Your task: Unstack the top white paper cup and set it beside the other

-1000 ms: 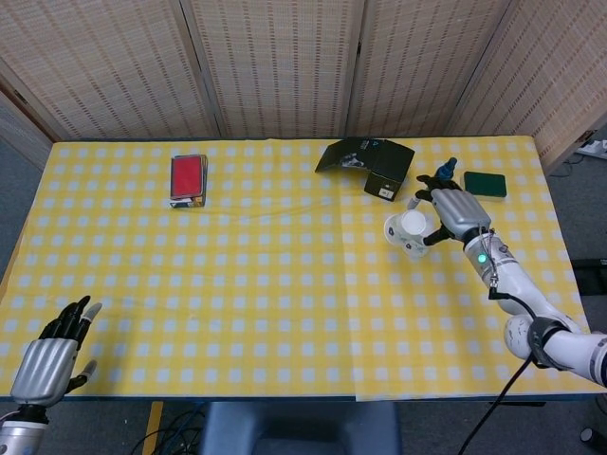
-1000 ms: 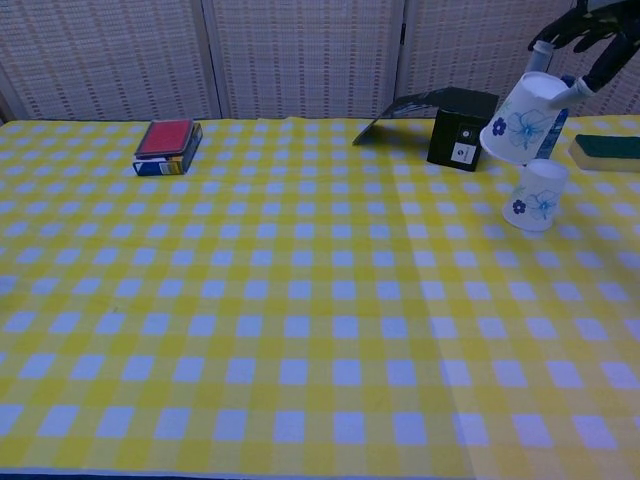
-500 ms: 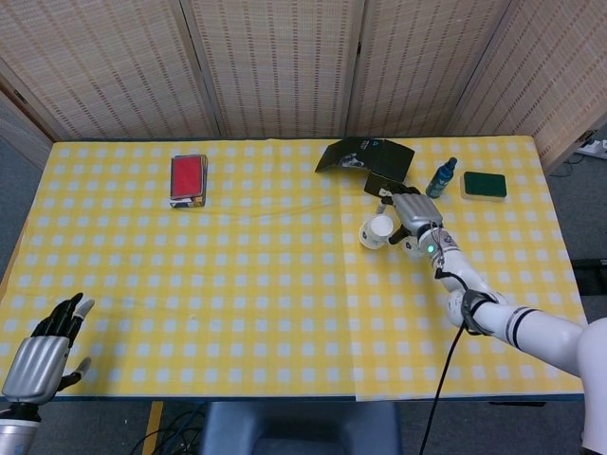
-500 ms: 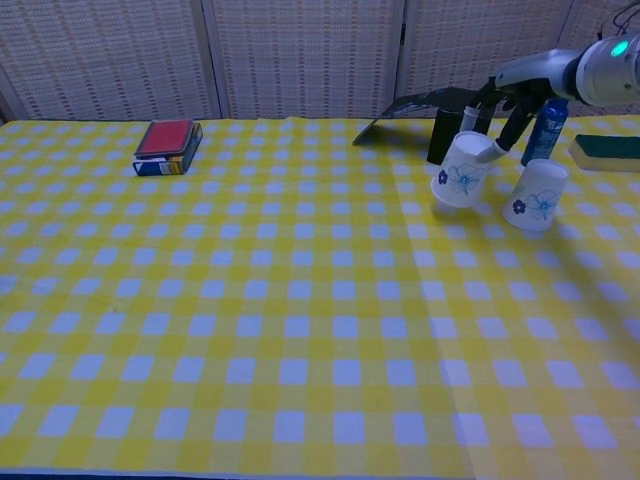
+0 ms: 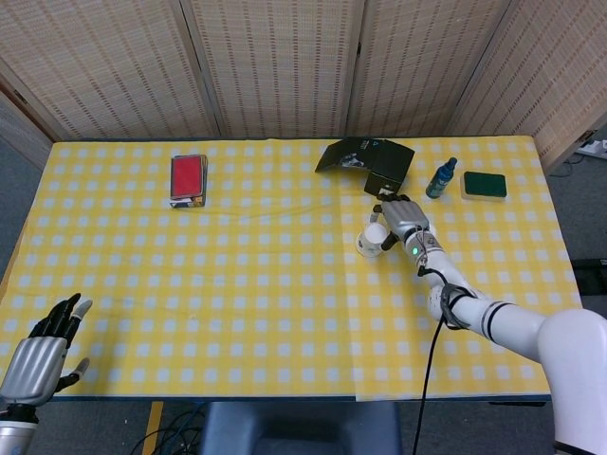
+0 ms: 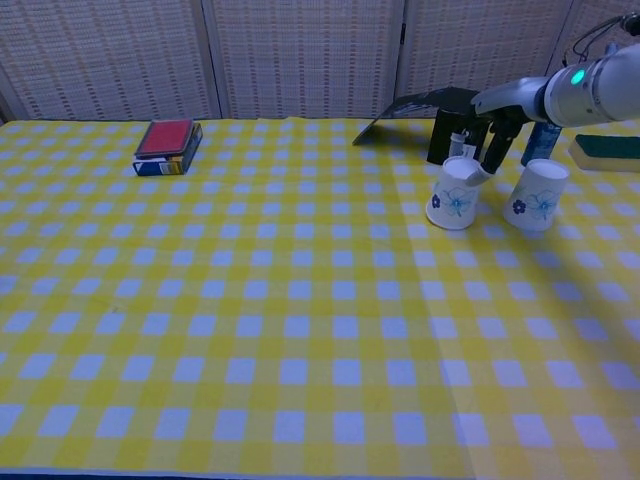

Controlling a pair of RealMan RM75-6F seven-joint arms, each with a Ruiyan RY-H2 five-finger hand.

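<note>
My right hand (image 6: pixel 484 137) grips the upturned base of a white paper cup (image 6: pixel 451 196) with a blue flower print. That cup stands upside down, slightly tilted, low at the tablecloth; I cannot tell if its rim touches. A second matching cup (image 6: pixel 534 196) stands upside down on the table just to its right, a small gap between them. In the head view the right hand (image 5: pixel 399 214) covers part of the held cup (image 5: pixel 371 241). My left hand (image 5: pixel 43 353) hangs at the table's near left corner, fingers apart, holding nothing.
A black box (image 6: pixel 457 125) with an open flap stands right behind the cups. A blue bottle (image 6: pixel 541 140) and a green sponge (image 6: pixel 608 147) lie at the far right. A red-topped box (image 6: pixel 167 146) sits far left. The yellow checked tablecloth (image 6: pixel 300 330) covers the table.
My right hand carried the cup from high above the other cup down and to the left, lowering it to the tablecloth beside that cup. The left hand barely shifted.
</note>
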